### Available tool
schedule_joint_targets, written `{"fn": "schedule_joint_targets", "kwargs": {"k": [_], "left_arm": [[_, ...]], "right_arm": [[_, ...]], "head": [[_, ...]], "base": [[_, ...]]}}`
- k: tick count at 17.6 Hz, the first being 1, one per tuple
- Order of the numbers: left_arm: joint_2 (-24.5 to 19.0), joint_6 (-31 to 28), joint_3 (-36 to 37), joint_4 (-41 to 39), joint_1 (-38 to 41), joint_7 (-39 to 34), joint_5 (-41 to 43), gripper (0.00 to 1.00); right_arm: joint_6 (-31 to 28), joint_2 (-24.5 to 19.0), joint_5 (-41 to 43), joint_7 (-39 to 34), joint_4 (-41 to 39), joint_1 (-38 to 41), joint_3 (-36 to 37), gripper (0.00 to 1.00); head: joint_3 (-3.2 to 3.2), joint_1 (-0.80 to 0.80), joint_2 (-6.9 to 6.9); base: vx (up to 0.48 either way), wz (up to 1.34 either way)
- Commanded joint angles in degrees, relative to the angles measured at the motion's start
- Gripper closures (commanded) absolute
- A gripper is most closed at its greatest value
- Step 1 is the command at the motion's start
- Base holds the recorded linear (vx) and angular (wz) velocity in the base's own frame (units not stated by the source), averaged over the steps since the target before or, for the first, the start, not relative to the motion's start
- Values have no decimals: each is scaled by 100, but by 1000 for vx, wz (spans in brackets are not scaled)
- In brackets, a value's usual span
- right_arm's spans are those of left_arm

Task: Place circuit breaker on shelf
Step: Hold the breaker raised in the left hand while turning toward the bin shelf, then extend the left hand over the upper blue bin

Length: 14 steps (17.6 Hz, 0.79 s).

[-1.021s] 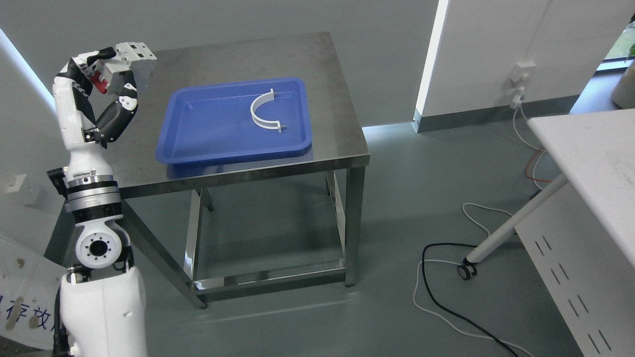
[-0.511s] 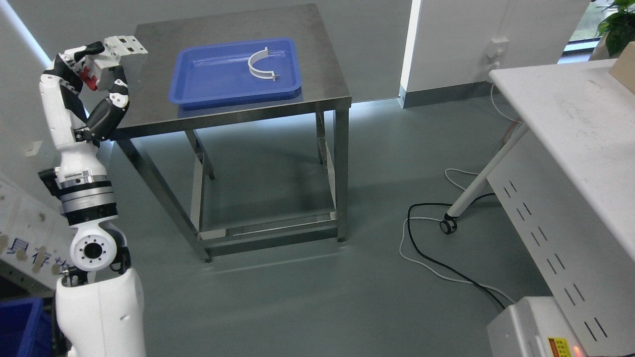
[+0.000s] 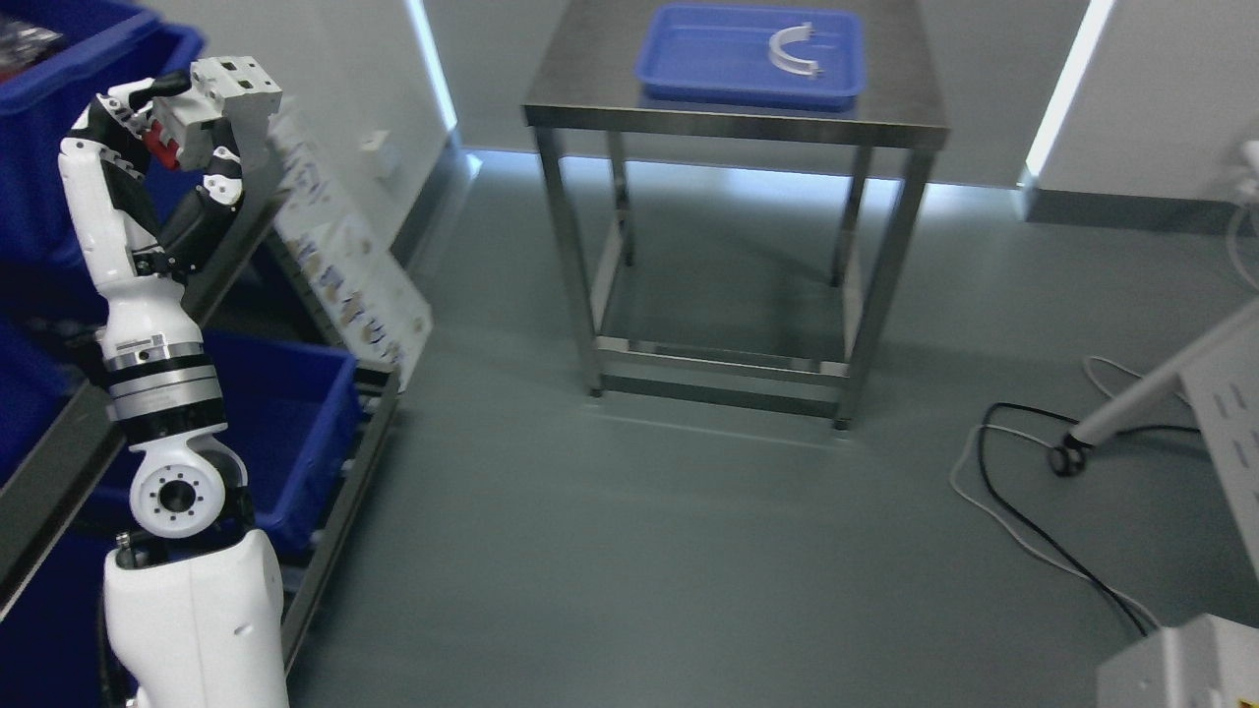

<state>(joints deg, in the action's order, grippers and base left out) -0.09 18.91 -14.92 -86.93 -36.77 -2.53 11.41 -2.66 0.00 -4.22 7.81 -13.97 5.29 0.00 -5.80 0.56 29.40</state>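
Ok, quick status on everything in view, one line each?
Left hand: raised, fingers shut on breaker.
Breaker: held in the air, not yet on shelf.
Tray: on steel table, holding a white curved part.
Shelf bin: on the rack's lower level, contents not visible.
Right hand: not in view.

Workshop or lab storeroom: steel worktop [image 3: 733,110] bearing a blue tray [image 3: 689,61], metal shelf [image 3: 59,462] of blue bins [image 3: 285,433], bare grey floor [image 3: 629,551].
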Motion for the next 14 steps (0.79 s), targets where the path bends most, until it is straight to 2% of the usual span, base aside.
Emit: {"fn": "schedule_joint_targets", "kwargs": {"k": [1,4,8,10,11,12,14], "left_arm": [[-91,16,-2,-79,-163,-2,-25,87],[-91,-45,50,-44,-479,16,-25,87],[-91,-537,225,9,-805,16,19,86],[-91,-878,375,228,-805,42,124,86],[-121,-1263,515,385,-831,216,203,86],[-332,-1476,655,622,-901,462,256,85],[-1025,-1522,1120,1569,-1303,1059,640,85]], "right_arm": [[-191,100,0,-7,0,-2,-114,0],[-191,100,0,2,0,-2,-114,0],[-191,100,0,2,0,-2,-114,0],[-191,100,0,-7,0,-2,-114,0],[-191,100,0,2,0,-2,-114,0],[-191,100,0,2,0,-2,-114,0],[-191,100,0,-7,0,-2,-114,0]], "head": [[0,0,0],[0,0,0],[0,0,0],[0,0,0],[0,0,0],[0,0,0],[0,0,0]], "base": [[-269,1137],[-248,1349],[-75,1466],[20,1324],[47,1265],[69,1112],[88,1011]]}}
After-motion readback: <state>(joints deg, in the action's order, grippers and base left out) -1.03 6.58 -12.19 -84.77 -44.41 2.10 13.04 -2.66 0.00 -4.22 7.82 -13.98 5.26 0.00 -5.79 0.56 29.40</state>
